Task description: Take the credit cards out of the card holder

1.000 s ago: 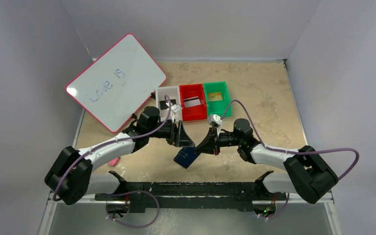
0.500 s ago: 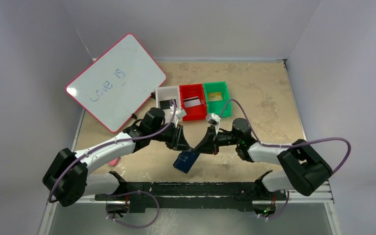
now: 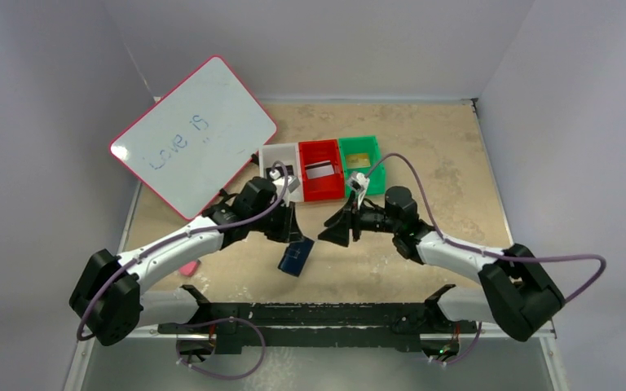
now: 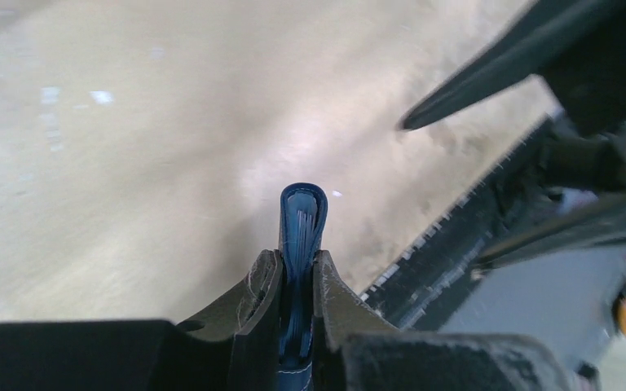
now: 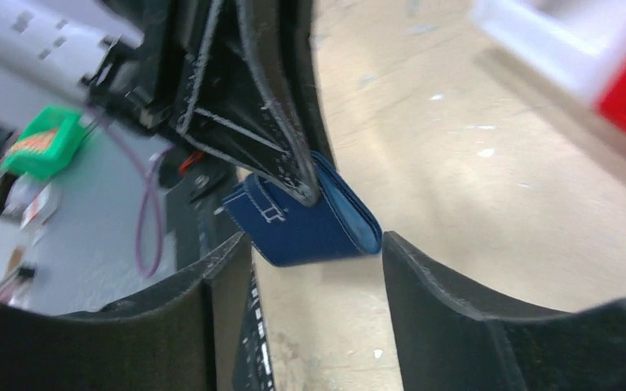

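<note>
The card holder (image 3: pixel 295 257), navy blue and folded, hangs above the table with my left gripper (image 3: pixel 292 236) shut on its upper part. The left wrist view looks along its folded edge (image 4: pixel 302 213), which stands pinched between both fingers of that gripper (image 4: pixel 297 262). My right gripper (image 3: pixel 331 233) is open just right of the holder and apart from it. From the right wrist, the holder (image 5: pixel 314 221) hangs beyond that open gripper (image 5: pixel 316 243). A silver-grey credit card (image 3: pixel 319 171) lies in the red bin and a gold one (image 3: pixel 359 160) in the green bin.
White (image 3: pixel 273 157), red (image 3: pixel 319 191) and green (image 3: pixel 372 149) bins stand in a row behind the grippers. A pink-framed whiteboard (image 3: pixel 191 134) leans at the back left. A pink eraser (image 3: pixel 187 269) lies by the left arm. The arms' base rail (image 3: pixel 318 314) runs along the near edge.
My left gripper closed on the card holder. My right gripper let go of it, opened and drew back to the right. The holder shifted slightly left.
</note>
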Robot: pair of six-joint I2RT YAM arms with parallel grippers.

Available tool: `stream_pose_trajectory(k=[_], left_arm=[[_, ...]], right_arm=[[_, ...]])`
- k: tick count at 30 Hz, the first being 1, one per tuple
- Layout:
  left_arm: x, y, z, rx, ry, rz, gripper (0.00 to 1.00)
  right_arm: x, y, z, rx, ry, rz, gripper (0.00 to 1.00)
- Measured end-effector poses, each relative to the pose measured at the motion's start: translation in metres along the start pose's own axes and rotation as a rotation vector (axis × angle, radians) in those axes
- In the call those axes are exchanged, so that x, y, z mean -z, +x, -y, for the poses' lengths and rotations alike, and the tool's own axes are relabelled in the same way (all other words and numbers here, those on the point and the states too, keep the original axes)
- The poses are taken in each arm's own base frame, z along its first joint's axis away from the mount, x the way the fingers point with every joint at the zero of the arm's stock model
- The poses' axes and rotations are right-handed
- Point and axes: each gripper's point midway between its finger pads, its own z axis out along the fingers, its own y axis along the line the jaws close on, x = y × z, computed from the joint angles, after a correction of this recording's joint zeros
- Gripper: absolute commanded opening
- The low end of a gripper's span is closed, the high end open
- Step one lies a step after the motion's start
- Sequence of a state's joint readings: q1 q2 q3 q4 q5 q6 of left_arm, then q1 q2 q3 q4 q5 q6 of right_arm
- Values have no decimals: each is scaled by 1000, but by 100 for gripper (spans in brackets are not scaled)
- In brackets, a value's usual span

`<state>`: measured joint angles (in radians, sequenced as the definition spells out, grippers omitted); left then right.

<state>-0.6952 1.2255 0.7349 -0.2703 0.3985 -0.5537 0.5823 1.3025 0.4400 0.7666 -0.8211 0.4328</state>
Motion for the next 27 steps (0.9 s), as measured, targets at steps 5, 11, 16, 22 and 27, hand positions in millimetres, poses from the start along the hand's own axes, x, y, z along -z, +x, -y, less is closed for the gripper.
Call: stream_pose_trajectory(k=[5, 11, 16, 22, 27], left_arm=[[8, -15, -30, 53, -243, 72, 0], [15, -29, -36, 96, -494, 167, 0], [10, -31, -35, 102, -641, 210, 0], [-29, -25, -7, -6, -789, 201, 8], [-60, -10, 3, -67, -827, 177, 32]], right_arm=[[16, -22, 28, -63, 278, 86, 71], [59, -34, 79, -249, 727, 200, 78], [100, -15, 101, -402, 996, 256, 78], [128, -4, 104, -534, 1120, 370, 78], [142, 13, 109, -616, 1209, 388, 84]])
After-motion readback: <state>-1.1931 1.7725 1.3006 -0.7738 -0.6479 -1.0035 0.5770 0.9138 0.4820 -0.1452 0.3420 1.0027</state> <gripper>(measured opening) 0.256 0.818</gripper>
